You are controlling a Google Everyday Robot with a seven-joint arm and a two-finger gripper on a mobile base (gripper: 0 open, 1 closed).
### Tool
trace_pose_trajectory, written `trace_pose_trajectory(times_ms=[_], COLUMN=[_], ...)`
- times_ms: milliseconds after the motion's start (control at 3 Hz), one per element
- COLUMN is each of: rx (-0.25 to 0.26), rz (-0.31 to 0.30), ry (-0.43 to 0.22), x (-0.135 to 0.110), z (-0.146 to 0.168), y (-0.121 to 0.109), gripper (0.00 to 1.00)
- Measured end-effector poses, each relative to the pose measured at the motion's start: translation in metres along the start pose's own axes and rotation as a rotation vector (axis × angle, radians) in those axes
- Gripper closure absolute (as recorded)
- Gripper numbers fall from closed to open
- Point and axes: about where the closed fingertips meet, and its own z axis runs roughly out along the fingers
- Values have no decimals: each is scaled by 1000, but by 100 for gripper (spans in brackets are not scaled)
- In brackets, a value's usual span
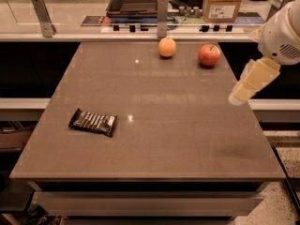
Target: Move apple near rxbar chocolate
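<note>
The red apple (209, 55) sits at the far right of the grey table (159, 144). The rxbar chocolate (93, 122), a dark wrapper with white lettering, lies flat at the near left of the table. My gripper (243, 92) hangs over the table's right edge, in front of and to the right of the apple and far from the bar. It holds nothing that I can see.
A plain orange fruit (167, 47) sits to the left of the apple at the far edge. Behind the table runs a counter with a dark tray (136, 1), a cardboard box (224, 3) and two metal posts (43, 17).
</note>
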Motion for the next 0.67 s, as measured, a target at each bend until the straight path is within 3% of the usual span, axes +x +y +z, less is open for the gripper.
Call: trace_pose_trajectory(times_ms=[667], rx=[119], rz=[118], ry=[-217], x=[-17], z=[44], y=[-68], gripper=[0])
